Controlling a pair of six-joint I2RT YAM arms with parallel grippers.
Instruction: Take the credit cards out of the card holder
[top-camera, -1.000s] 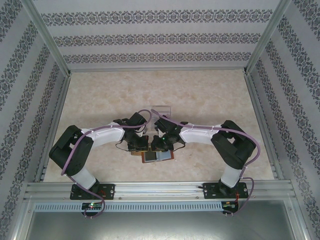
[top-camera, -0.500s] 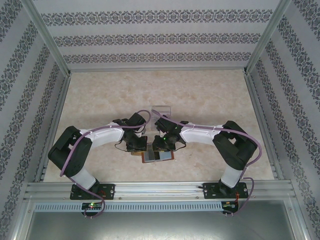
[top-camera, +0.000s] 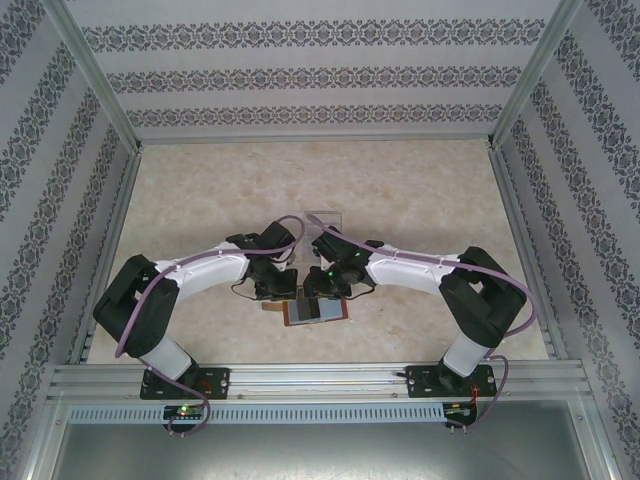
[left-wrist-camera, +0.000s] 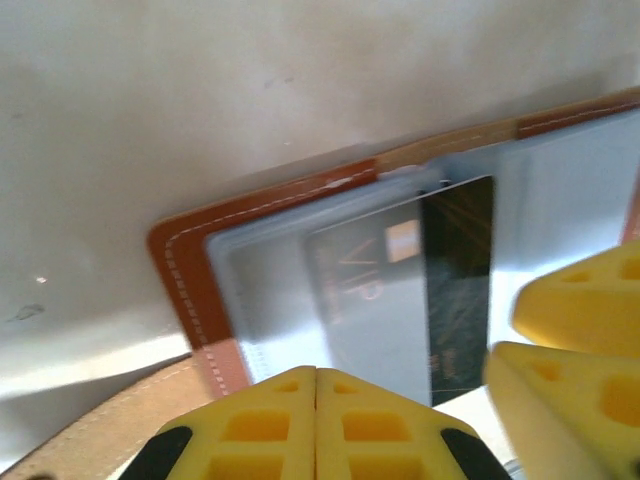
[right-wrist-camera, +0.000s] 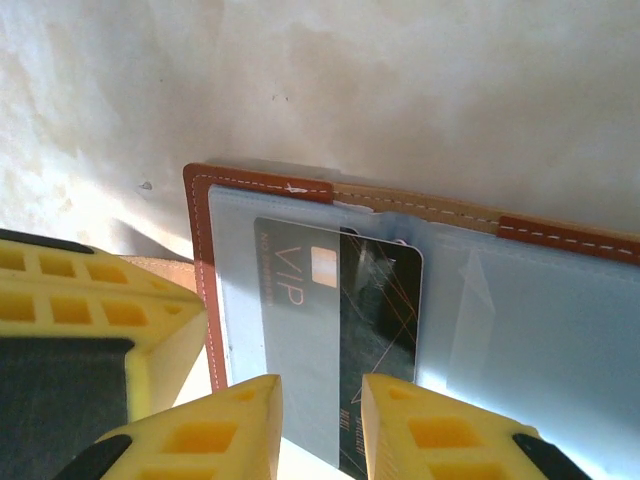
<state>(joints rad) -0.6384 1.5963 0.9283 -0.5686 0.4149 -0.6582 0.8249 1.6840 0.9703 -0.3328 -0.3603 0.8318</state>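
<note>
Card holder (top-camera: 316, 311) lies open and flat on the table (top-camera: 420, 200). A dark VIP card (right-wrist-camera: 335, 320) pokes partly out of the holder's grey-blue pocket (right-wrist-camera: 500, 320). The left gripper (left-wrist-camera: 316, 385) is squeezed shut with nothing in it, at the holder's near edge. The right gripper (right-wrist-camera: 322, 395) has its fingers a little apart over the card's near end. If they pinch the pocket too, the whole holder could slide along and the card would not come out.
</note>
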